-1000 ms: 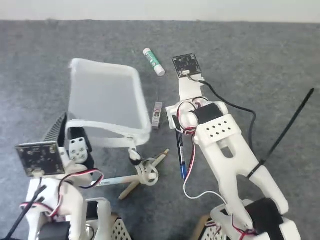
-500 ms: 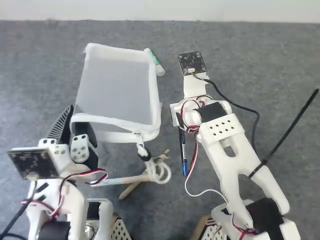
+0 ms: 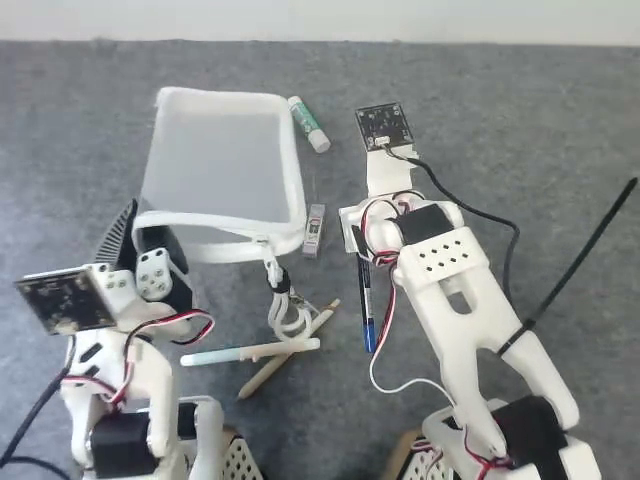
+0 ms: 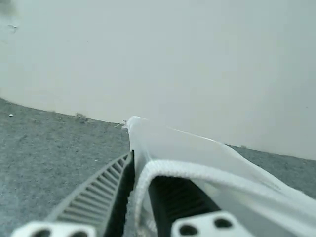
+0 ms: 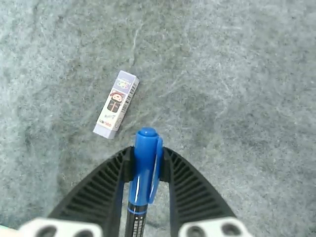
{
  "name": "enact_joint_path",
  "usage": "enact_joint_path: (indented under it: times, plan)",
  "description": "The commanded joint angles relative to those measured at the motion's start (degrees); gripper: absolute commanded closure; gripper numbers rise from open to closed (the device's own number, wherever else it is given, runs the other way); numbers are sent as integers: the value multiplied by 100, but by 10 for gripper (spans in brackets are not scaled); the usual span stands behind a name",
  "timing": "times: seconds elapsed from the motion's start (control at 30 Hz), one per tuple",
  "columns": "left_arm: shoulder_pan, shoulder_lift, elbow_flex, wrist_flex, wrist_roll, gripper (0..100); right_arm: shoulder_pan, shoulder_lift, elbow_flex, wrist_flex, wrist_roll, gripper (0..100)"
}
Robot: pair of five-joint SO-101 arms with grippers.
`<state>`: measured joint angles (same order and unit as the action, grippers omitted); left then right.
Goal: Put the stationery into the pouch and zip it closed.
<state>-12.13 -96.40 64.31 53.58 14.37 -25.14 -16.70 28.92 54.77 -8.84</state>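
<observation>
So, the gray mat [image 3: 520, 130] has open room along its far and right edges, with clutter in the middle. The left gripper [image 4: 140, 195] is clamped on the near rim of the pouch [image 3: 220, 170], a see-through white mesh one gaping open. The right gripper [image 5: 146, 154] pinches a blue pen [image 5: 146, 136] near the eraser [image 5: 116, 103].

Open translucent pouch [image 3: 222, 170]; eraser [image 3: 314, 230] just beside; blue pen [image 3: 365, 305] near.
</observation>
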Motion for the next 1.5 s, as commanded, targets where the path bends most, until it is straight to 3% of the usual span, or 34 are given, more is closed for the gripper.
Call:
enact_joint_path:
  times: [0.0,0.47,0.8,1.07,1.47]
  plan:
    - [-97,-70,-84,-79,114,991,22,-576,-44,-57,-18,992]
    - [18,26,-778,501,-105,991,31,-1279,360,-163,-18,992]
    - [185,1899,-2088,1116,-185,991,31,-1270,369,-189,-18,992]
    - [167,2541,-2668,1477,-440,991,31,-1270,369,-189,-18,992]
    - [141,4932,-4365,2734,-510,991,31,-1279,369,-189,-18,992]
